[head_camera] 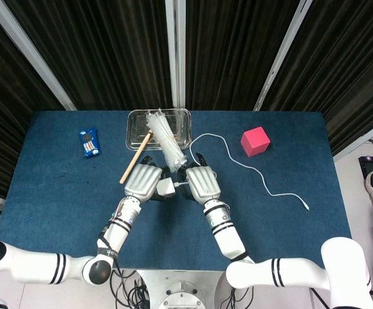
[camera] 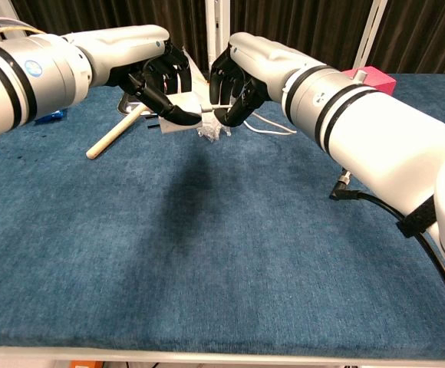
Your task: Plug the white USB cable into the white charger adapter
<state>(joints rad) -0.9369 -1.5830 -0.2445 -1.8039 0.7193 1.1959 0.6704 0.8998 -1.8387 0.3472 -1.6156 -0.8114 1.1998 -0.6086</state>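
— Where am I looking from on the head view?

— High above the worktop [head_camera: 58, 193], facing nearly straight down. I get the whole blue top in it, the black curtains behind, and both arms reaching in from the bottom edge.

— And the chest view?

— Low and close, looking forward across the worktop [camera: 207, 268] toward the curtains. The arms come in large from either side, so I see the far stretch of the top only in part.

— What do the two share?

— The middle: the left hand [head_camera: 141, 181] [camera: 157, 73] and right hand [head_camera: 202, 183] [camera: 238, 73] facing each other, plus the stick [head_camera: 135, 158] [camera: 115, 132] and red block [head_camera: 255, 141] [camera: 368, 79].
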